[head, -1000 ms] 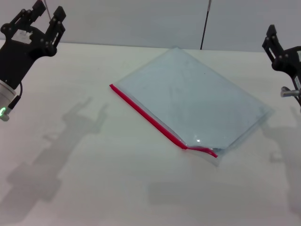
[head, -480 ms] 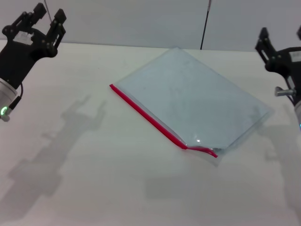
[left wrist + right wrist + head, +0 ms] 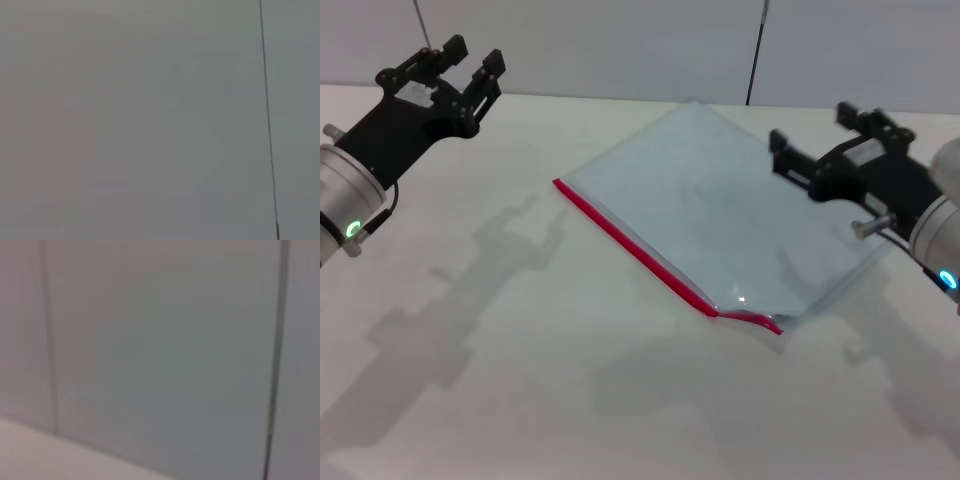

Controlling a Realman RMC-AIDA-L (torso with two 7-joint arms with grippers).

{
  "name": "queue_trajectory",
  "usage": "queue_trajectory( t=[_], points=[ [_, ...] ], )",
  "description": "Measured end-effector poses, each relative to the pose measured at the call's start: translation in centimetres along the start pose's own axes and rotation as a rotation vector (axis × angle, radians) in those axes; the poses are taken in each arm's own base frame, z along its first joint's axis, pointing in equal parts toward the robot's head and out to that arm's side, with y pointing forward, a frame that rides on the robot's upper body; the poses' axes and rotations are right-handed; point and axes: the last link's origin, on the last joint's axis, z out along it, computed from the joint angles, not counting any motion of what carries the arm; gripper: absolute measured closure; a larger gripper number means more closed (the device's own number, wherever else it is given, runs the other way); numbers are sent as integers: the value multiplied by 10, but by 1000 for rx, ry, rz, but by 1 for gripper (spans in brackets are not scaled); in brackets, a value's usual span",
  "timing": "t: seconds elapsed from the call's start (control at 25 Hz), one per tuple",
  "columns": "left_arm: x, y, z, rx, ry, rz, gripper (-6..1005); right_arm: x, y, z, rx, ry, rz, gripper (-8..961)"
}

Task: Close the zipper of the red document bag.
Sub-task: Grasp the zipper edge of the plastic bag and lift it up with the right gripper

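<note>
The red document bag [image 3: 720, 205] lies flat at the table's middle, a translucent pale-blue pouch turned at an angle. Its zipper [image 3: 638, 253] is a red strip along the long edge facing the front left, with a kink near the front corner. My left gripper [image 3: 470, 55] hangs open above the table's back left, well apart from the bag. My right gripper [image 3: 810, 128] is open too and hovers over the bag's right part. Nothing is between either pair of fingers. Both wrist views show a grey wall, the right one also a strip of the white table.
The white table [image 3: 520, 380] runs around the bag on all sides. A wall stands behind it with a thin dark vertical line [image 3: 756, 50]. Shadows of both arms fall on the table's left and front.
Both arms have swung inward toward the bag. The right gripper has come from the right edge to over the bag's right part. The bag has not moved.
</note>
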Motion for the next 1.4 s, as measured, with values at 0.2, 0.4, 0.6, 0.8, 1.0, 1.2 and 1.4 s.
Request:
queue_trajectory(
  t=[0.2,0.4,0.6,0.8,1.0,1.2,1.4],
  points=[
    [1,-3,-1,-4,-5,-4,520,-4,5,-6,-116,137,-92,96],
    [2,-6,-1,6,-5,-1,520,-2,18,-14,-227,224,-192,98],
    [1,-7,-2,12,-7,-1,520,6,29,-19,-341,311,-301,103],
    [1,-8,-2,13,-9,1,520,19,31,-15,-378,344,-353,103],
    [0,-8,-1,19,-16,-2,520,33,26,-12,-386,381,-349,102],
    [0,-8,0,20,-17,-3,520,44,24,-8,-397,412,-339,103],
    [0,-8,0,22,-21,-3,520,54,22,-3,-408,451,-344,103]
  ],
)
